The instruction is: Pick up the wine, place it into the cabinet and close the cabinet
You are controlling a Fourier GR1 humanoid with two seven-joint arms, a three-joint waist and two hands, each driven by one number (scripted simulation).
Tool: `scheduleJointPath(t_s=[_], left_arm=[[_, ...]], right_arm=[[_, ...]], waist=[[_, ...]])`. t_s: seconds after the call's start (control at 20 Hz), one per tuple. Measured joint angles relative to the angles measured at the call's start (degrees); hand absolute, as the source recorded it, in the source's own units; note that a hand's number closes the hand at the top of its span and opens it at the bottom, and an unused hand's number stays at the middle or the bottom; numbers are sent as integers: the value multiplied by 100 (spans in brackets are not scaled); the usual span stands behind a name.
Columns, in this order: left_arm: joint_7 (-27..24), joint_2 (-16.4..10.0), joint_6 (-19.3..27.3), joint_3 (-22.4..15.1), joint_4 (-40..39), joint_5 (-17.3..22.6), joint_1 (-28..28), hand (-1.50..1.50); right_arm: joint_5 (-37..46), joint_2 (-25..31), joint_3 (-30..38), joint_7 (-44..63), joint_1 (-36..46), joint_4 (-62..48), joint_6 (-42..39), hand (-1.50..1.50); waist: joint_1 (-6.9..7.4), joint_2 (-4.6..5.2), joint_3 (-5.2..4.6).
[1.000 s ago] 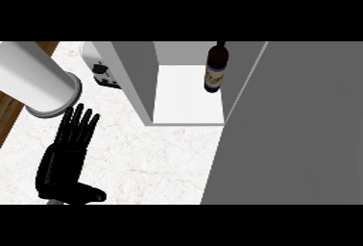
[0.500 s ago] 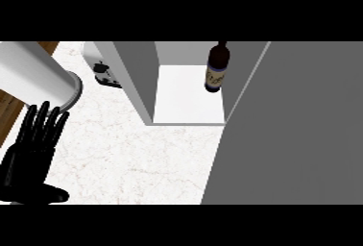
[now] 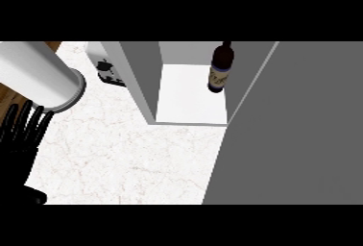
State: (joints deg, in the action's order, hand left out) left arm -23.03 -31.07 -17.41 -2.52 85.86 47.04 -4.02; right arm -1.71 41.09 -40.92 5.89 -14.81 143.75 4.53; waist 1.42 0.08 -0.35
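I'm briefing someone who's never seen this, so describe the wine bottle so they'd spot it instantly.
Find the open cabinet at the back of the marble counter, beside the grey door. On its white floor, at the right, stands the wine bottle, upright. It is dark with a pale label and the only thing inside; the small dark object sits outside, left of the cabinet.

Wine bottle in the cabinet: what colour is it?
The wine bottle is dark, almost black, with a pale label; the head view shows it best.
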Motion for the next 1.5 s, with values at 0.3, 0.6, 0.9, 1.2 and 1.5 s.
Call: scheduleJointPath(t_s=[0.3, 0.6, 0.9, 1.2, 1.5], left_arm=[[107, -119, -139, 106, -67, 88, 100, -150], [138, -185, -275, 184, -206, 125, 212, -150], [199, -230, -385, 235, -329, 156, 302, -150], [298, -253, -387, 363, -416, 229, 327, -150], [264, -251, -545, 545, -640, 191, 361, -150]], right_arm=[[-40, -380, 269, 350, 576, -69, -95, 150], [-124, -1038, 510, 1057, 1448, -270, 8, 150], [-242, -2345, 134, 1931, 2909, -1067, 333, 150], [-342, -3643, 199, 2749, 4884, -2490, 986, 150], [-1088, -3996, 821, 2630, 6544, -4155, 1406, 150]], waist=[[134, 31, -9], [220, 45, -20], [259, 32, -15], [163, 13, 8], [76, 15, 21]])
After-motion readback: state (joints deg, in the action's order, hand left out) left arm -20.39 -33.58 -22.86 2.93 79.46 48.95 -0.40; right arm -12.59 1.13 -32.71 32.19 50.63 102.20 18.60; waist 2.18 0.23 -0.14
